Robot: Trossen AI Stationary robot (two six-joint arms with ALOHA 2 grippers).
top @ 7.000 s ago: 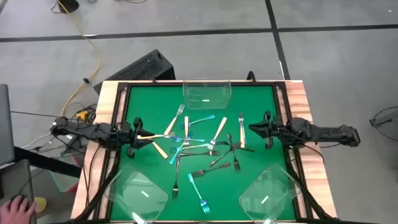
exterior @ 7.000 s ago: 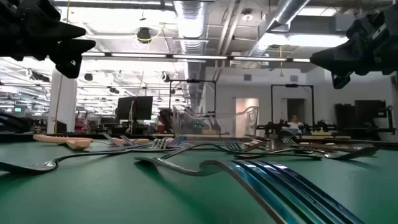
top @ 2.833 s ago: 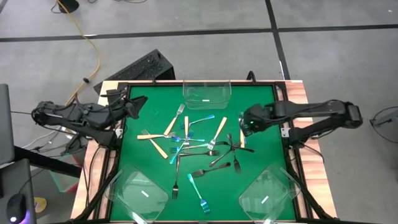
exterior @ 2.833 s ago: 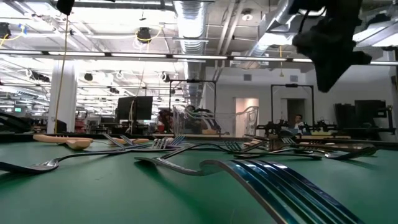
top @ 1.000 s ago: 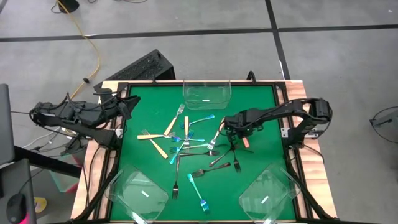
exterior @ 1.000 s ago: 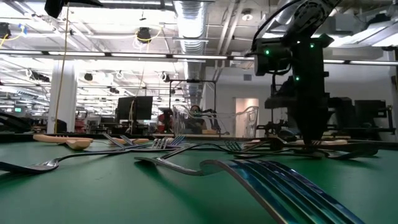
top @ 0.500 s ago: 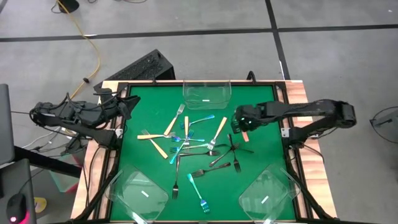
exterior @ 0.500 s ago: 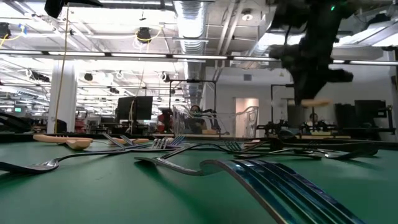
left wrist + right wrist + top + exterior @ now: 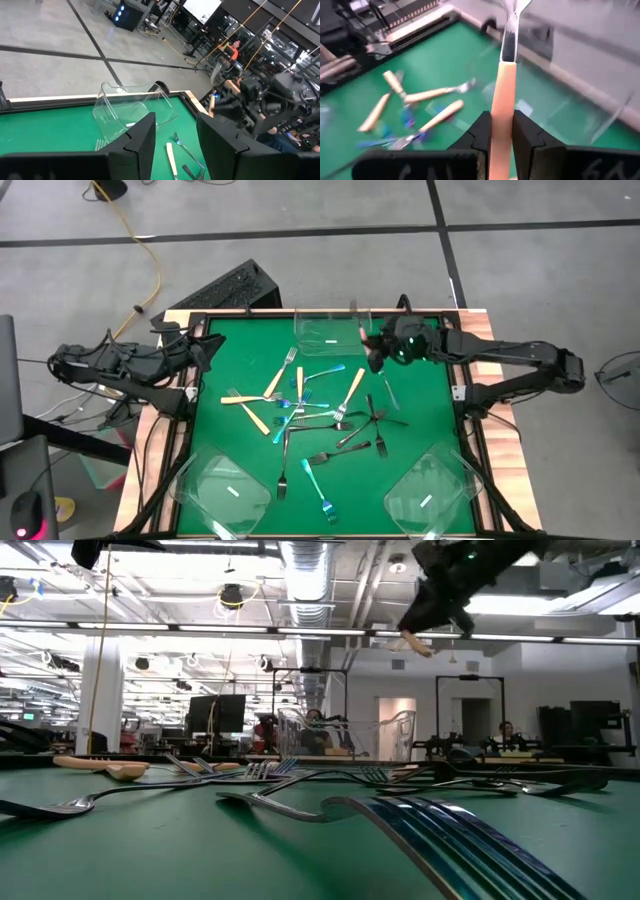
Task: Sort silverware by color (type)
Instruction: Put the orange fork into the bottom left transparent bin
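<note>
Silverware [image 9: 305, 415] lies scattered over the middle of the green bench [image 9: 420, 440]: slim forks with tan handles, blue handles, and plain dark metal ones, several crossing or touching one another in a loose heap. One tan-handled fork [image 9: 503, 95] is off the surface, pinched by its handle between the two fingers of the right gripper [image 9: 501, 131], with its metal neck and tines pointing away from the wrist. In the high view this right gripper [image 9: 372, 352] hangs near the far edge of the bench, just beside the right side of the clear tub [image 9: 333, 327] that sits at the middle of that far edge; in the low view the gripper [image 9: 428, 628] is high above the bench with the tan handle end showing beneath it. Two more clear tubs stand at the near corners, one at the near left corner [image 9: 222, 492] and one at the near right corner [image 9: 433, 492]. A blue fork [image 9: 318, 487] lies apart from the heap, between those two near tubs. The left gripper [image 9: 205, 352] waits over the left edge of the bench toward the far left corner, holding nothing, its fingers [image 9: 141, 145] standing apart with a clear gap between them. Beyond the bench, a big dark box [image 9: 222, 288] and a yellow cable [image 9: 150, 275] lie on the grey floor.
</note>
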